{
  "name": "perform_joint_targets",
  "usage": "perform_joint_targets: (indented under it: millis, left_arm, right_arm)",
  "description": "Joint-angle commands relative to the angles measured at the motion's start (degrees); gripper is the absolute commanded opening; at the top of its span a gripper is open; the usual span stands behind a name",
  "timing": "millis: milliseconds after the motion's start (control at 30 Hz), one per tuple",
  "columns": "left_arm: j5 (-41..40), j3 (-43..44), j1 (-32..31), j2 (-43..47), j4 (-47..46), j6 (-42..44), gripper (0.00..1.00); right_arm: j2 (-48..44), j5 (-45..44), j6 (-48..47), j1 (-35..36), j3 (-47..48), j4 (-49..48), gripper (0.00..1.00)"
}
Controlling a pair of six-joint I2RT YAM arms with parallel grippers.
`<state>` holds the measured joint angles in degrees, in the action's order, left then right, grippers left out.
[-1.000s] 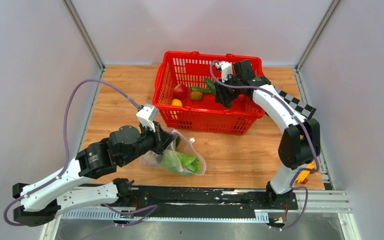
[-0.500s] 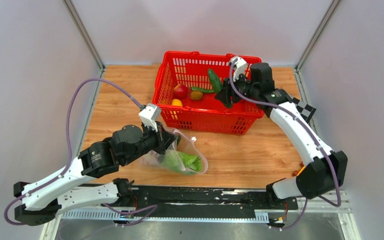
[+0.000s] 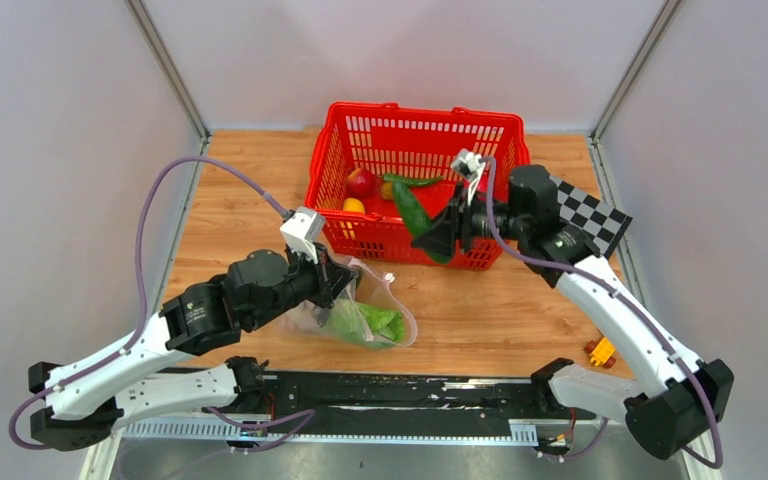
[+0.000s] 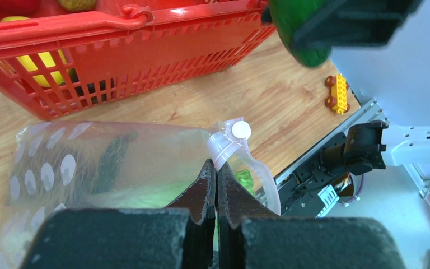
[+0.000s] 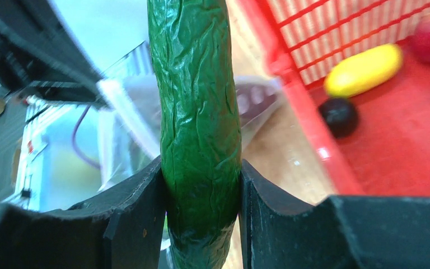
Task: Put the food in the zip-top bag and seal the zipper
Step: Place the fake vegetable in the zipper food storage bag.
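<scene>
The clear zip-top bag (image 3: 355, 312) lies on the wooden table in front of the basket, with pale-green lettuce (image 3: 368, 323) inside. My left gripper (image 3: 338, 285) is shut on the bag's mouth edge and holds it up; in the left wrist view the gripper (image 4: 216, 168) pinches the pale zipper strip just below its small white piece (image 4: 241, 130). My right gripper (image 3: 438, 238) is shut on a dark green cucumber (image 3: 413, 212) and holds it over the basket's front wall. In the right wrist view the cucumber (image 5: 196, 112) stands between the fingers, with the bag (image 5: 129, 106) behind it.
The red mesh basket (image 3: 325, 170) holds a red apple (image 3: 361, 181), a yellow lemon (image 3: 354, 206), a thin green piece (image 3: 415, 181) and a small brownish item (image 3: 388, 190). A yellow toy car (image 3: 600, 350) sits near the right arm's base. Grey walls close in the table.
My right gripper has lifted the cucumber out of the basket and carried it forward and left, over the front wall towards the bag. The left gripper has barely moved.
</scene>
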<state>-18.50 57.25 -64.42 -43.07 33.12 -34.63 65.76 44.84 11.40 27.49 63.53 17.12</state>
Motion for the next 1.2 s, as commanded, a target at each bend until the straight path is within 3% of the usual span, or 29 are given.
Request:
perform_joint_targets:
  millis: [0, 200, 333, 600, 833, 1167]
  left_arm:
    - [-0.75, -0.18, 0.00, 0.27, -3.62, 0.31, 0.00]
    - [-0.77, 0.18, -0.02, -0.10, -3.26, 0.50, 0.01]
    - [-1.28, 0.29, -0.04, -0.11, -3.44, 0.69, 0.01]
    - [-1.80, 0.49, 0.00, -1.00, -3.44, 0.87, 0.01]
    - [-1.35, 0.53, 0.00, -1.03, -3.69, 0.95, 0.02]
    - [1.77, 0.67, 0.00, -2.41, -3.66, 1.30, 0.01]
  right_arm:
    - [-5.87, 2.85, -1.58, 4.79, -3.31, 2.29, 0.18]
    - [-10.48, 3.89, -1.81, 10.42, -8.64, 7.46, 0.19]
    - [-11.28, -0.77, -3.91, 15.71, -9.49, 13.48, 0.19]
    - [-8.38, -5.29, -8.19, 22.25, -7.30, 21.22, 0.18]
    - [-2.09, -16.40, -5.91, 24.83, -3.03, 24.16, 0.16]
    - [7.82, -26.80, -1.65, 29.36, 6.94, 25.20, 0.34]
